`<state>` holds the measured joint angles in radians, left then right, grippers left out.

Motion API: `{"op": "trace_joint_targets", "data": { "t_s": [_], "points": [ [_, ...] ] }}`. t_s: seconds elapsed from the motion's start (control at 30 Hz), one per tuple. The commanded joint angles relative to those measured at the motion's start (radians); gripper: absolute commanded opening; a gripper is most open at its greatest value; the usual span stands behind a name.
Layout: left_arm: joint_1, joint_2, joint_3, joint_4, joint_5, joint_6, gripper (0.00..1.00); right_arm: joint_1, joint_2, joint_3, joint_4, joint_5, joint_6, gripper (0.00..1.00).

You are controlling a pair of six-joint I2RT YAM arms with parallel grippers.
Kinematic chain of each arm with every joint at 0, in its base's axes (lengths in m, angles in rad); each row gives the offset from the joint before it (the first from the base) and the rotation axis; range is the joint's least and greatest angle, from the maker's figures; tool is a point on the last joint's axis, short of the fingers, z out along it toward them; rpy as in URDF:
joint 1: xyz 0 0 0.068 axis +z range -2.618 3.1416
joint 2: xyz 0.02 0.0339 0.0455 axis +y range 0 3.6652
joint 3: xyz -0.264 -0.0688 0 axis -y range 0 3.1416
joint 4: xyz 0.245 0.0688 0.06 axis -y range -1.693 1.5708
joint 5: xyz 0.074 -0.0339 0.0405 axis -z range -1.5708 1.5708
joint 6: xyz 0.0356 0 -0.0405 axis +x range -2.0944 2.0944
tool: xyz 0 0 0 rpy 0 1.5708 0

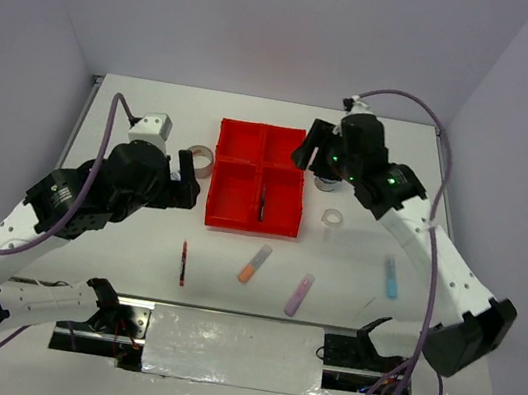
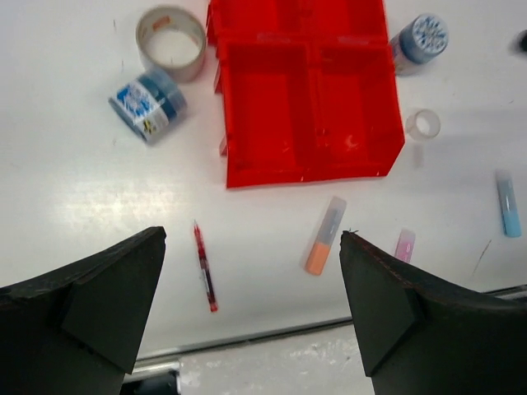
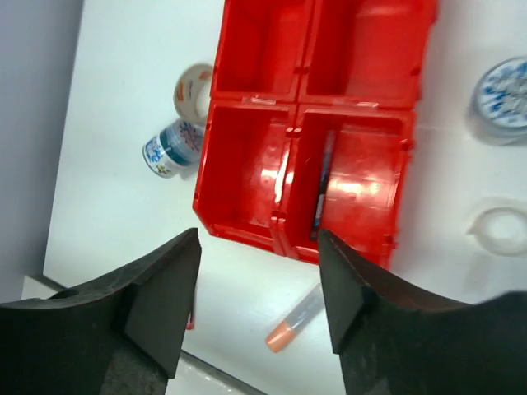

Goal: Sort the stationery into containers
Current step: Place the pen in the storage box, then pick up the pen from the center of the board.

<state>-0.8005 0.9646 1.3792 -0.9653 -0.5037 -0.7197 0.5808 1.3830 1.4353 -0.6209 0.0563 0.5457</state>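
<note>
The red tray (image 1: 260, 165) stands mid-table; a dark pen (image 1: 261, 202) lies in its near right compartment, also in the right wrist view (image 3: 322, 188). A red pen (image 1: 183, 262), orange highlighter (image 1: 254, 264), purple highlighter (image 1: 300, 294) and light-blue highlighter (image 1: 391, 278) lie on the table in front. A clear tape ring (image 1: 333, 217) is right of the tray, a tan one (image 1: 201, 160) left. One blue-white roll (image 2: 148, 105) lies left of the tray, another (image 2: 420, 39) right. My left gripper (image 2: 252, 237) is open and empty above the red pen (image 2: 204, 267). My right gripper (image 3: 259, 234) is open and empty above the tray.
The table's near edge has a metal rail (image 1: 234, 316) and a grey plate (image 1: 233, 350) between the arm bases. Walls close in the back and both sides. Cables loop from both arms.
</note>
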Motion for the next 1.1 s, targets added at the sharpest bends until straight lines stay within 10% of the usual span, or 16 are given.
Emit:
{"op": "trace_joint_targets", "data": {
  "t_s": [0.0,0.53,1.07],
  "points": [
    [0.004,-0.013,-0.058,-0.050,0.039,-0.101,0.99,-0.055,-0.080,-0.083,-0.057,-0.033,-0.059,0.68],
    [0.010,0.184,-0.546,0.145,0.266,-0.317,0.95,-0.202,-0.237,-0.280,-0.155,-0.084,-0.136,0.74],
    [0.067,0.434,-0.710,0.385,0.303,-0.317,0.58,-0.200,-0.254,-0.277,-0.155,-0.141,-0.205,0.73]
  ]
}}
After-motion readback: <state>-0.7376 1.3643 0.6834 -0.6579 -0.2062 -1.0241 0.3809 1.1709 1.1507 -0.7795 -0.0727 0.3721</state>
